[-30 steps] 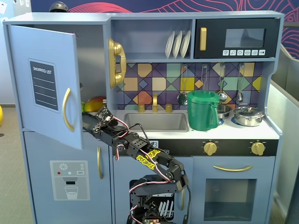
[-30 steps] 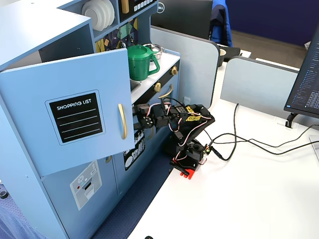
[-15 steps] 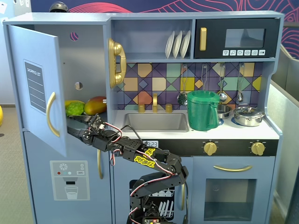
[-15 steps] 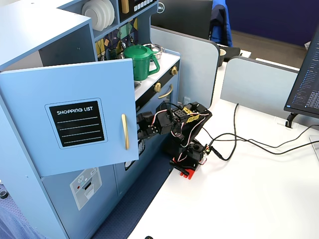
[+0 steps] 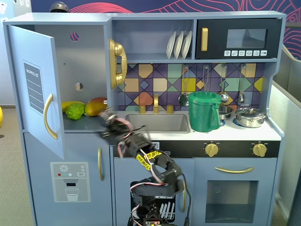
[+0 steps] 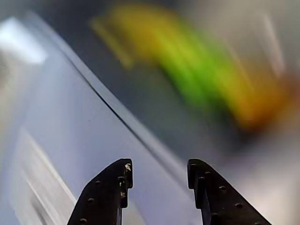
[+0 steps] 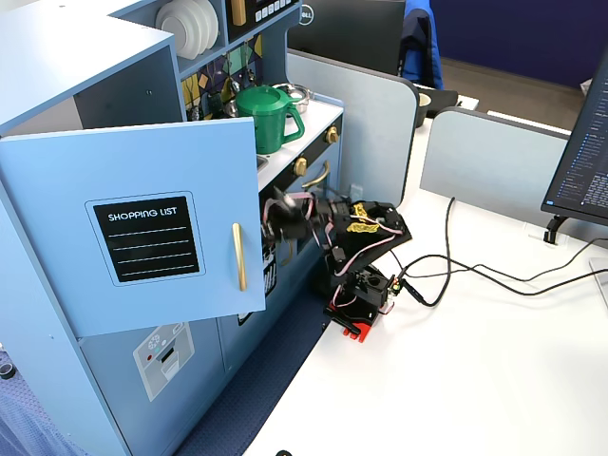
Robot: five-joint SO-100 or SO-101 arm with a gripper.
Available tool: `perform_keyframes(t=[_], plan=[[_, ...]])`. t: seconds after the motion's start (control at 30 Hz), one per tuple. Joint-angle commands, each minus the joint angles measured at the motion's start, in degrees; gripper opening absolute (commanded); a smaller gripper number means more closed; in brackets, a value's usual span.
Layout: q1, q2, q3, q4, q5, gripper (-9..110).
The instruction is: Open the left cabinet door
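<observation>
The left cabinet door (image 5: 35, 89) stands swung wide on its left-edge hinges at the upper left of the toy kitchen, showing a shelf (image 5: 87, 123) with toy fruit (image 5: 84, 108). Its long axis is upright. In the frontal fixed view it shows at a slant, its shopping-list panel (image 7: 147, 238) facing away from the cabinet; its gold handle (image 5: 47, 116) runs vertically along the free edge. The opening step looks essentially finished.

The gripper (image 6: 157, 176) touches nothing: in the wrist view the jaws are spread with a clear gap, empty, over a blurred blue surface and a smear of yellow-green (probably the fruit). In the frontal fixed view the arm (image 5: 141, 157) is motion-blurred in front of the sink (image 5: 157, 123), apart from the door.

What the next move calls for, I judge, is only a clean retreat toward the base on the tabletop (image 7: 494, 361), without brushing the door's free edge.
</observation>
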Motion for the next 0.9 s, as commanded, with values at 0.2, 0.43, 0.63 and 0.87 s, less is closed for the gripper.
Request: perform_keyframes(t=[0.2, 0.43, 0.63, 0.87], plan=[[23.9, -8.5, -21.6, 47.7, 20.9, 7], [27.1, -5.6, -13.8, 58.7, 28.0, 7], [28.1, 1.8, 4.0, 56.4, 33.0, 7], [31.1, 9.5, 20.7, 52.4, 35.1, 8]])
